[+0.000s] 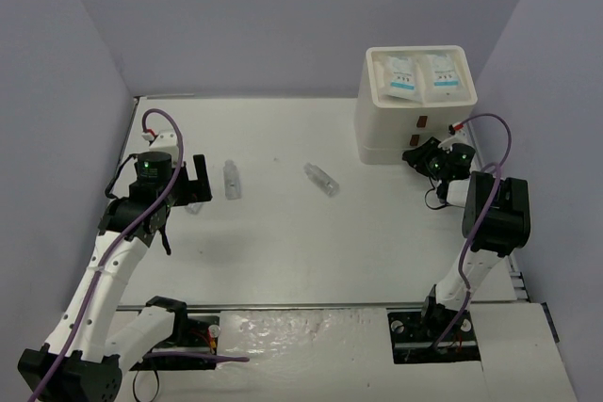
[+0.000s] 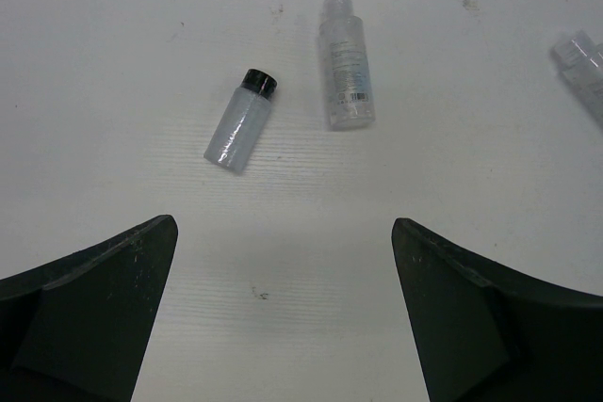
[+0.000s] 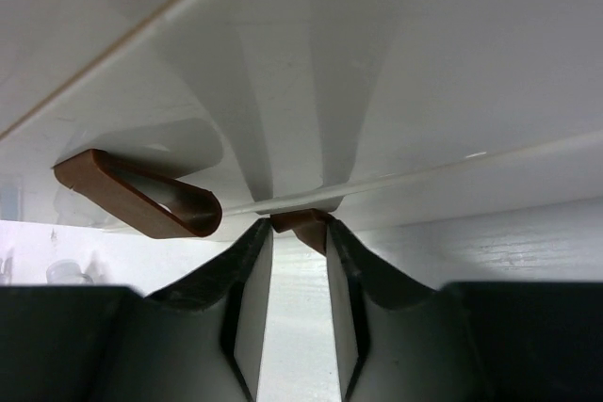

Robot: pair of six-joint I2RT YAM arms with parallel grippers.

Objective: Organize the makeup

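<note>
Right claw (image 3: pixel 298 244): clenched on brown loop handle (image 3: pixel 300 221), tips only.
Risk: shallow bite could slip; white plastic drawer box (image 3: pixel 396 63) could drag along desk (image 1: pixel 283 242).
Left claw (image 2: pixel 285 225): gaped wide above black-capped clear plastic vial (image 2: pixel 240 124).

Perhaps lilac walls (image 1: pixel 283 16), white table (image 1: pixel 283 251)

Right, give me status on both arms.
Left gripper open, black-capped vial and clear vial ahead of it on table. Right gripper pinching lower brown handle of drawer box. Two sachets on box top. Nothing blocking either gripper.
</note>
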